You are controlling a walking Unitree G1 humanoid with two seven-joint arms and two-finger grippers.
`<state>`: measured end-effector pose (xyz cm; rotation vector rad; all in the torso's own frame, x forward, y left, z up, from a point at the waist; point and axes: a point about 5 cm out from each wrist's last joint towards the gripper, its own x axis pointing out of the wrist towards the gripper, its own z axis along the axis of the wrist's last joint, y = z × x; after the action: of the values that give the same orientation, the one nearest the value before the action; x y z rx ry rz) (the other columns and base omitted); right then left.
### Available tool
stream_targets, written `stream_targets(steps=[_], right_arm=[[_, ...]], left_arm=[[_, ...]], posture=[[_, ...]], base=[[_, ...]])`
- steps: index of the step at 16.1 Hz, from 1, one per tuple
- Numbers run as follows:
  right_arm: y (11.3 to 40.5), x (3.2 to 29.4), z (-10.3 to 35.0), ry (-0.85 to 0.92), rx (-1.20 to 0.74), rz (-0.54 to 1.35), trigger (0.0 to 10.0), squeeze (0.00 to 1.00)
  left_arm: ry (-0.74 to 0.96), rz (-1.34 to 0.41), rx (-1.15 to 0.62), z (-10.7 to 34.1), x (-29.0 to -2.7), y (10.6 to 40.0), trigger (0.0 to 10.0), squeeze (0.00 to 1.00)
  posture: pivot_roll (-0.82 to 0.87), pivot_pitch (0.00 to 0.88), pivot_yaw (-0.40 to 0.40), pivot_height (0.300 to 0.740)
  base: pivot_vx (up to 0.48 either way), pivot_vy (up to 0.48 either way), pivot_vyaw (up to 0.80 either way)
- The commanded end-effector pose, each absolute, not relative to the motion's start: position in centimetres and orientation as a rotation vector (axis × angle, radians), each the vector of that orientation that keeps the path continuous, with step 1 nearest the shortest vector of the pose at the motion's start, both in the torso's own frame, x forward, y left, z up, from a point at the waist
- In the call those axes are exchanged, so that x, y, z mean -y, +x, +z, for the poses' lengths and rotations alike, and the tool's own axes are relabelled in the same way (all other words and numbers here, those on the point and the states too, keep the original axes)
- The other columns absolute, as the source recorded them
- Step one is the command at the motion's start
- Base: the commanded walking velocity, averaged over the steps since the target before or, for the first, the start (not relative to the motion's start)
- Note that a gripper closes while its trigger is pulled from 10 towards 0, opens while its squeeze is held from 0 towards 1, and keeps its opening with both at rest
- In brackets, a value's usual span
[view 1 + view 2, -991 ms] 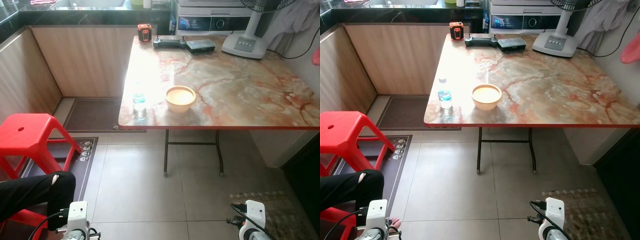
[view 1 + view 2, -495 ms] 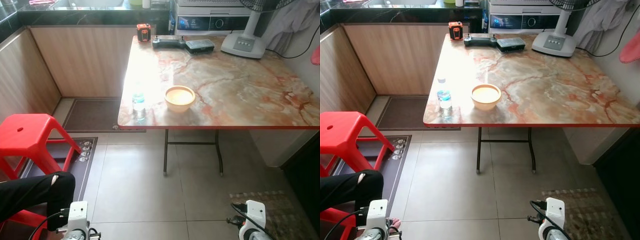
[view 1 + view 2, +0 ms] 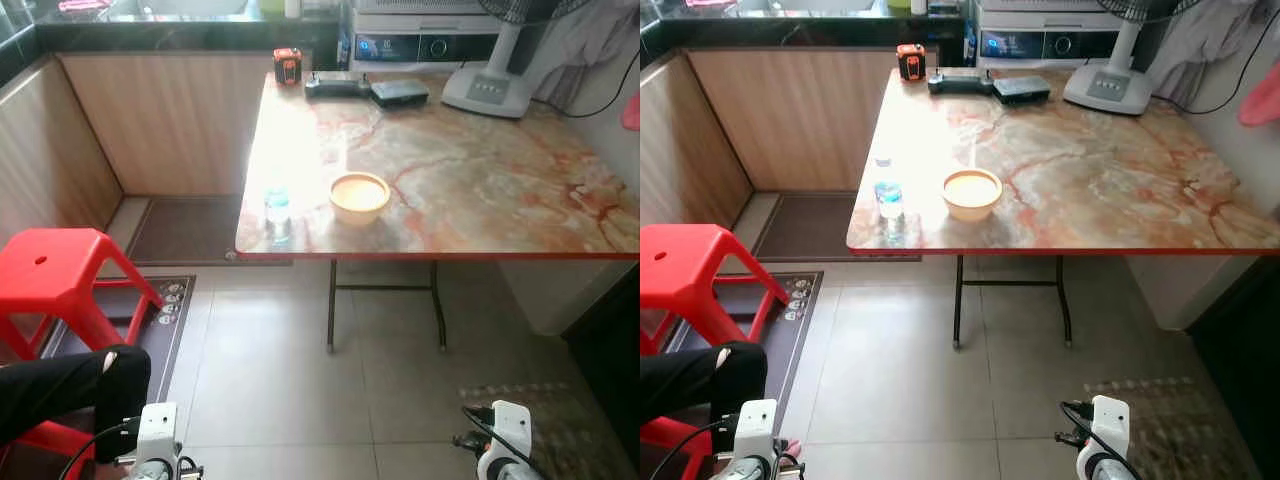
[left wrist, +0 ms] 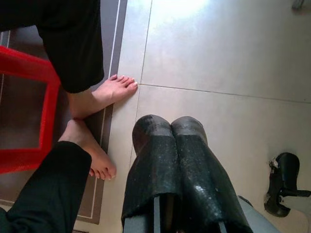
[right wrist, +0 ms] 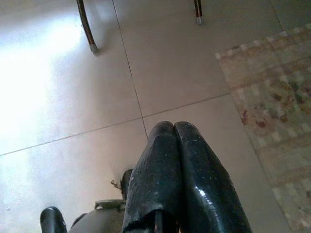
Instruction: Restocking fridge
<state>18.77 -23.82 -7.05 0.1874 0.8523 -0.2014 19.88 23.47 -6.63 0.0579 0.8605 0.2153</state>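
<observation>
A small clear water bottle (image 3: 278,212) with a blue label stands near the front left corner of the marble-patterned table (image 3: 480,170). Beside it, to the right, sits a tan bowl (image 3: 360,196). Both arms hang low at my sides. My left gripper (image 4: 170,128) is shut and empty, pointing down at the tiled floor beside a person's bare feet (image 4: 99,97). My right gripper (image 5: 173,127) is shut too, with nothing in it, over bare tile next to a patterned rug (image 5: 272,102).
A red plastic stool (image 3: 55,280) stands at my left, with a seated person's black-trousered leg (image 3: 70,385) in front of it. At the table's far end are an orange device (image 3: 288,65), a controller (image 3: 338,84), a dark case (image 3: 400,92) and a fan base (image 3: 488,90). Wooden cabinets line the left.
The camera view has shifted very slightly. The bottle, the bowl and both hanging arms stay as they were.
</observation>
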Motion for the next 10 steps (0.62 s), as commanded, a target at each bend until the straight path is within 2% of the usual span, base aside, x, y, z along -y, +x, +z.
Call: stream_targets(steps=[1, 10], right_arm=[[18.69, 23.84, -7.06, 0.196, -0.843, -0.210, 10.0, 0.00], [18.69, 23.73, -7.08, 0.199, -0.840, -0.211, 10.0, 0.00]], left_arm=[[0.069, 0.209, -0.877, -6.82, -23.62, 19.47, 10.0, 0.00], [0.078, 0.188, -0.835, -6.54, -23.71, 19.75, 10.0, 0.00]], posture=[[0.01, 0.011, -0.025, 0.740], [0.01, 0.042, -0.017, 0.740]], base=[[0.304, 0.000, 0.00], [0.317, 0.000, 0.00]])
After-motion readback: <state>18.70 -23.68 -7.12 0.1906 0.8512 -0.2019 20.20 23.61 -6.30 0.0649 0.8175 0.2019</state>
